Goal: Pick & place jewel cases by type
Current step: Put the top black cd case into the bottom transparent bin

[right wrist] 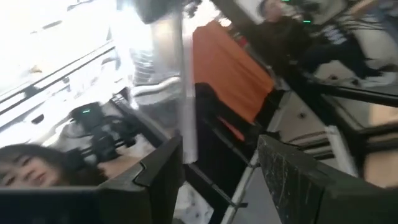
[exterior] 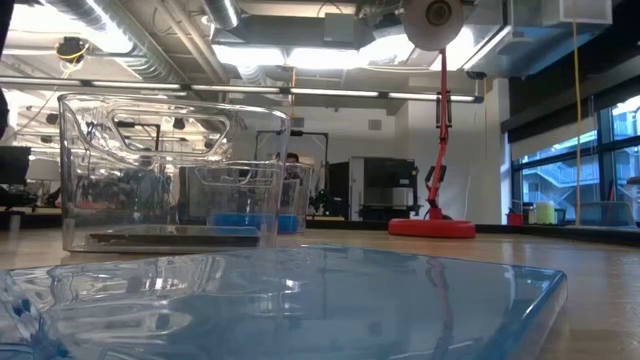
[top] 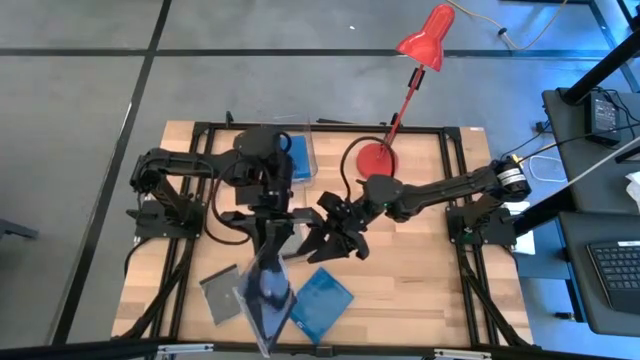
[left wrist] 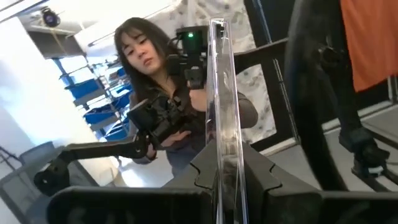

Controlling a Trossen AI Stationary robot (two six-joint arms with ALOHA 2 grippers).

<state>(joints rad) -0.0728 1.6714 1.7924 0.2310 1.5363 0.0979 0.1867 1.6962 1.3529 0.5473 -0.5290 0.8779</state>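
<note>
My left gripper (top: 272,243) (left wrist: 224,171) is shut on a transparent jewel case (top: 265,300) showing a dark disc, raised well above the table's near middle. My right gripper (top: 335,240) (right wrist: 217,177) is open just to its right. In the right wrist view the case's thin edge (right wrist: 186,99) stands close by one finger (right wrist: 155,180); whether they touch, I cannot tell. A blue jewel case (top: 322,300) (exterior: 300,300) and a grey one (top: 218,295) lie flat on the table near its near edge. My left gripper pinches the transparent case between its two fingers, one on each flat face, near one edge (left wrist: 225,155). The left wrist view sees the case edge-on, running out past the fingertips. The case is lifted clear of the table and reaches toward the near edge.
A clear bin holding blue cases (top: 302,155) (exterior: 262,205) stands at the far middle. A second clear bin (exterior: 170,170) has dark flat cases on its floor. A red desk lamp's base (top: 377,158) (exterior: 430,228) sits right of them. A person shows beyond the table.
</note>
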